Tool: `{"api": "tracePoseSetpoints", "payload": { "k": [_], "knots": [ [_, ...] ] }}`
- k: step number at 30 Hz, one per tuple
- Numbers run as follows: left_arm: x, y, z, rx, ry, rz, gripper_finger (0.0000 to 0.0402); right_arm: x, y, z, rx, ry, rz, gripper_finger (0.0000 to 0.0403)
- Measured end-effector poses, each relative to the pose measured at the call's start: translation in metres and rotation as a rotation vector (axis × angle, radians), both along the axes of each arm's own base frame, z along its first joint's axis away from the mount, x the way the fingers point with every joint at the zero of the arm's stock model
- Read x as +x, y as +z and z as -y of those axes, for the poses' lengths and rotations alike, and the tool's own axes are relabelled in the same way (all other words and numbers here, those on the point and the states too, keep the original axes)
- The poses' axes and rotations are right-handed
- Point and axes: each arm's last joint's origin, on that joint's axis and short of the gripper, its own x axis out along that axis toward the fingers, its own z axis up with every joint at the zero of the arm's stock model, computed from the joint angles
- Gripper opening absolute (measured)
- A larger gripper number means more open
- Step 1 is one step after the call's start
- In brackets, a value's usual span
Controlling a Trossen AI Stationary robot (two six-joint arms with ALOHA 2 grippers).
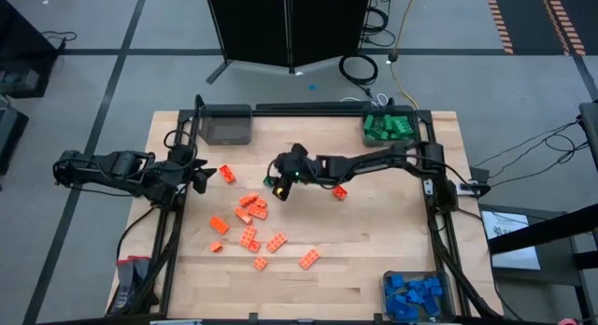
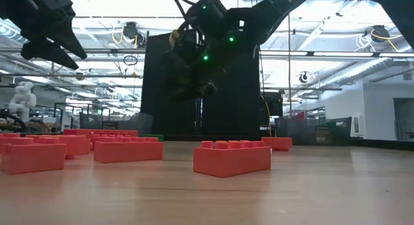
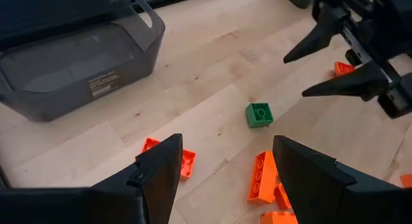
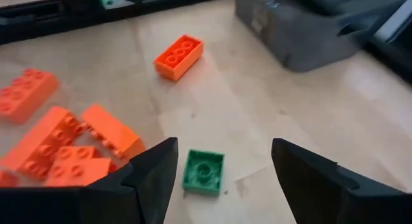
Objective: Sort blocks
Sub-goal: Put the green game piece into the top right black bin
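From above, the right gripper [image 1: 277, 188] is seen over the middle of the table [image 1: 374, 260], fingers spread wide and holding nothing. Orange blocks [image 1: 250, 210] are scattered just beside it. Green blocks [image 1: 389, 127] are piled in one far bin and blue blocks [image 1: 416, 295] in a near one. The left gripper [image 1: 200, 178] is parked at the left edge, also spread open.

From table height, orange blocks [image 2: 231, 158] are lined across the wood, and the right gripper [image 2: 187, 92] is hung above them.

In the left wrist view, one small green block [image 3: 259, 114] is seen lying alone near an empty grey bin [image 3: 77, 63].

In the right wrist view, that green block [image 4: 204, 172] is seen between the open fingers [image 4: 151, 176], not touched.
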Motion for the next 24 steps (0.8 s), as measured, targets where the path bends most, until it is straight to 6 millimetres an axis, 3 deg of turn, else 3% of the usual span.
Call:
{"api": "tracePoseSetpoints", "payload": {
  "k": [8,16,24],
  "knots": [
    [0.000,0.000,0.000,0.000,-0.001,-0.002,0.0244,0.002,0.004,-0.010,-0.118,-0.059,0.018,0.0246],
    [0.000,0.000,0.000,-0.004,-0.005,-0.005,0.0244,0.013,-0.032,-0.014,-0.056,-0.082,0.033,0.0246],
    [0.001,-0.001,0.001,-0.020,-0.020,-0.015,0.0244,0.018,-0.049,-0.012,-0.033,-0.097,0.067,0.0246]
  ]
}}
